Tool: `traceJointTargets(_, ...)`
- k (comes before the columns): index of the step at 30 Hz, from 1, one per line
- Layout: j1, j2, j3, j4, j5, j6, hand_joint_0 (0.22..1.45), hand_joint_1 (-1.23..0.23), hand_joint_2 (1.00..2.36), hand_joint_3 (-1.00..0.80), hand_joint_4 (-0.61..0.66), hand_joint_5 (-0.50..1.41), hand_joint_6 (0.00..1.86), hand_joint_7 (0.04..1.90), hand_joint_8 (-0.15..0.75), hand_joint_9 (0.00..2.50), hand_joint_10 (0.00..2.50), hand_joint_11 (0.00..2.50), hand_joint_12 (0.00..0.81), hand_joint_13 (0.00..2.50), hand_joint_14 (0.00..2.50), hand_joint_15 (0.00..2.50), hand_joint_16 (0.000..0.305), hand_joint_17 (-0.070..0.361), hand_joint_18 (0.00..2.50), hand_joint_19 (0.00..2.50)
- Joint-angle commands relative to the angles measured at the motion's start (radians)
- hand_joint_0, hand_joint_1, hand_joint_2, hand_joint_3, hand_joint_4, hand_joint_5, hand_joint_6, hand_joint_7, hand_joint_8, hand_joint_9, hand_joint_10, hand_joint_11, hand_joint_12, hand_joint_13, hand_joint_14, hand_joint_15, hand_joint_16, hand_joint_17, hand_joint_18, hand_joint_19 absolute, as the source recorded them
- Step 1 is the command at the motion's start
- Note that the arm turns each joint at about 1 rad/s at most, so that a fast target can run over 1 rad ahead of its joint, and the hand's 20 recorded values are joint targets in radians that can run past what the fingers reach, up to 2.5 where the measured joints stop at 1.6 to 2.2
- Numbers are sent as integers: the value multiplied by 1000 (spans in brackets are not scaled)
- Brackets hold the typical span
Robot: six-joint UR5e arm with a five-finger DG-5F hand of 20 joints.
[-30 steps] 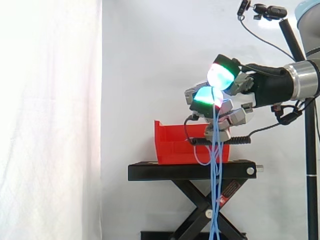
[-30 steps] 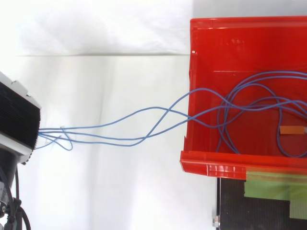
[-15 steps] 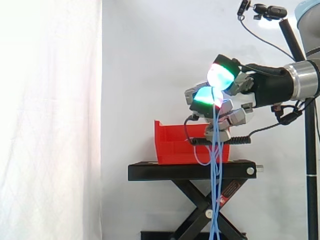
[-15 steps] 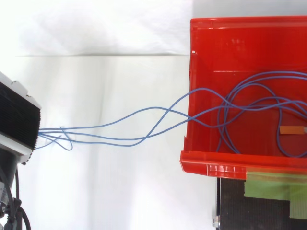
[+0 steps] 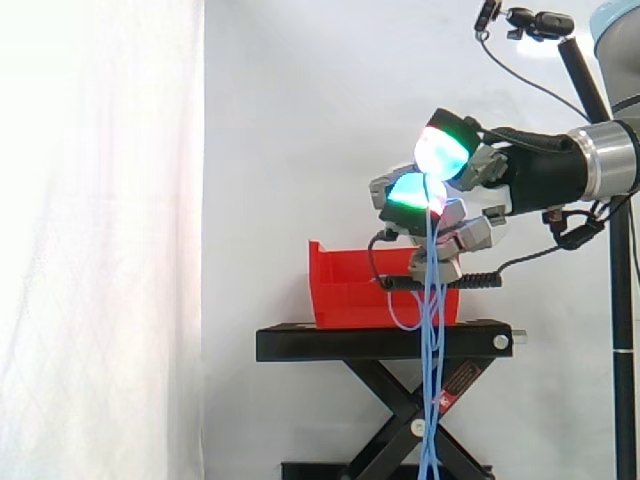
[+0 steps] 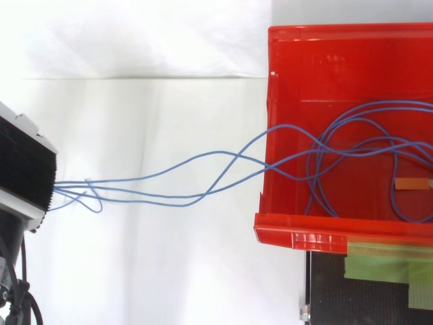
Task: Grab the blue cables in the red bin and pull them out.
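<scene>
The hand (image 5: pixel 488 168) hangs above the right end of the red bin (image 5: pixel 350 292), its fingers curled, and the glowing green-cyan fingertips (image 5: pixel 408 192) are pinched together on the blue cables (image 5: pixel 432 335). From that pinch the strands drop straight down in front of the bin's right end and the edge of the black stand (image 5: pixel 300 344), past its scissor legs. From above, several strands climb over the bin's left wall (image 6: pixel 265 177) and run out leftward to a black ribbed block (image 6: pixel 24 172) – the rest lie looped on the bin's floor. A small orange tag (image 6: pixel 413 183) lies among those loops near the bin's front wall. At the left hangs the white curtain (image 5: pixel 100 240).
</scene>
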Motion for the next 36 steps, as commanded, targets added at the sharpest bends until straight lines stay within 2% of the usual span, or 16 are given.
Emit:
traceJointTargets(1,-1,0,0,-1,1,0,944,-924,1000,-1000,-109,606,1186,540,129,1405,16,1799,258,1567,1,1881,46,103,1061,1082)
traceJointTargets(36,-1,0,0,1,1,0,944,-925,1000,-1000,-103,602,1196,537,136,1404,16,1800,260,1567,1,1872,46,103,1064,1090)
